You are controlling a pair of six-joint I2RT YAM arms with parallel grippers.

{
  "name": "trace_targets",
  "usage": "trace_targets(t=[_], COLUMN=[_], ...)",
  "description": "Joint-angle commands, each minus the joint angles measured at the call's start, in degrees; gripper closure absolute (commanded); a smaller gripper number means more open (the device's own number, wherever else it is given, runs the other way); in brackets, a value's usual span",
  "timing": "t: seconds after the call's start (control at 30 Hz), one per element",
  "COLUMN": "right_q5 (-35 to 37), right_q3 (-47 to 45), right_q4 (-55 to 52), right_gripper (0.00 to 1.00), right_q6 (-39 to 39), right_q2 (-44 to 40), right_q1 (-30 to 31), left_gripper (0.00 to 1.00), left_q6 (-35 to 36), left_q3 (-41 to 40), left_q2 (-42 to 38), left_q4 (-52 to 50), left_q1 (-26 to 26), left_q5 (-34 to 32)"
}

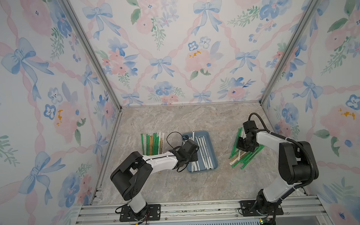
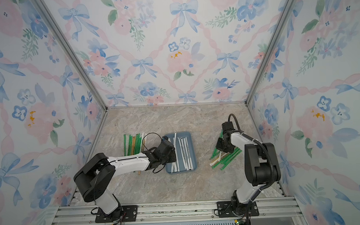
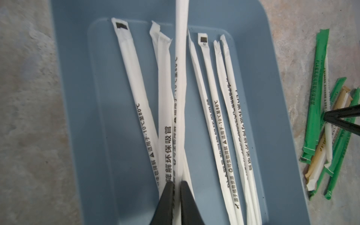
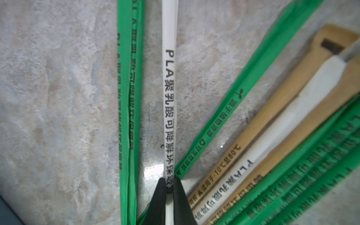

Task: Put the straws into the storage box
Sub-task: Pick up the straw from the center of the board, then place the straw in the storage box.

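seven or so white straws (image 3: 132, 78) lie lengthwise in the one storage box (image 3: 109, 136), a shallow blue-grey plastic tray with rounded corners at the middle of the marble-patterned tabletop (image 1: 175, 121); overlaps keep me from an exact count. they are thin paper sleeves with dark print and crimped ends. my left claw (image 3: 176, 178) has its black tips nearly together on the near end of one long white straw (image 3: 180, 78), whose far end pokes over the rim at 12 o'clock. at 9 o'clock from the box a tidy row (image 1: 153, 143) of green, tan and white straws lies on the tabletop, packed too close to count. at 3 o'clock a loose pile (image 3: 316, 97), mostly glossy green with some tan, fans out; there my right claw (image 4: 169, 180) is clamped on one printed white straw (image 4: 169, 87).
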Motion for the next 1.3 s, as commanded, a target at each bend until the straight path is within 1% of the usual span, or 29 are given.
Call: trace_targets(t=[0.0,0.1,0.3,0.43,0.6,0.7,0.8,0.83,0.9,0.97,1.03,1.1,1.13,1.23,1.27], right_q5=[0.62,0.61,3.07,2.94,1.7,0.01,-2.25,-2.9,-3.52,-3.76,-3.58,-3.65,-3.63,-3.64,-3.36], right_q3=[0.55,0.28,1.39,2.28,4.5,5.69,6.3,6.42,6.86,7.95,8.95,9.38,9.59,10.21,10.38], right_q4=[-1.54,-2.23,-6.95,-9.27,-11.15,-9.91,-6.64,-5.45,-3.28,-1.97,-1.48,-0.77,-0.5,-0.71,-0.94], right_gripper=[0.92,0.93,0.93,0.93,0.93,0.92,0.92,0.92,0.92,0.92,0.93,0.93,0.93,0.92,0.89], right_q6=[-0.12,0.22,0.05,1.2,3.42,5.71,8.4,9.07,10.6,10.69,12.5,12.62,12.71,12.39,12.23], right_q2=[0.37,-0.62,-7.16,-11.25,-15.02,-15.69,-14.2,-13.5,-11.26,-8.17,-5.65,-4.03,-3.2,-1.24,0.84], right_q1=[-0.41,-0.21,2.08,4.4,10.3,15.8,21.53,23.24,26.78,29.99,31.98,33.46,34.05,35.16,35.43], left_gripper=[0.87,0.89,0.88,0.9,0.95,0.95,0.94,0.93,0.87,0.77,0.7,0.62,0.56,0.49,0.46], left_q6=[0.3,-0.01,-0.41,-0.49,-1.17,-1.88,-2.43,-2.51,-2.55,-2.69,-2.85,-2.88,-2.86,-2.7,-2.6], left_q3=[0.25,-0.14,-1.19,-1.12,-1.87,-2.78,-3.4,-3.48,-3.49,-3.23,-3.07,-3.04,-3.06,-3.48,-3.73], left_q2=[0.27,0.57,0.87,1.39,0.77,-0.09,-0.99,-1.32,-1.87,-2.55,-3.49,-4.63,-5.33,-7.33,-8.05], left_q4=[-0.49,-0.42,-0.4,-0.46,-0.45,-0.48,-0.45,-0.49,-0.49,-0.5,-0.43,-0.57,-0.53,-0.59,-0.6], left_q1=[-0.41,-0.49,-0.66,-0.83,-1.9,-2.48,-2.77,-2.77,-2.77,-2.77,-2.77,-2.79,-2.77,-2.71,-2.69], left_q5=[0.75,1.44,1.04,1.59,1.84,1.59,1.17,1.04,0.51,0.05,-0.55,-1.24,-1.79,-3.9,-4.61])
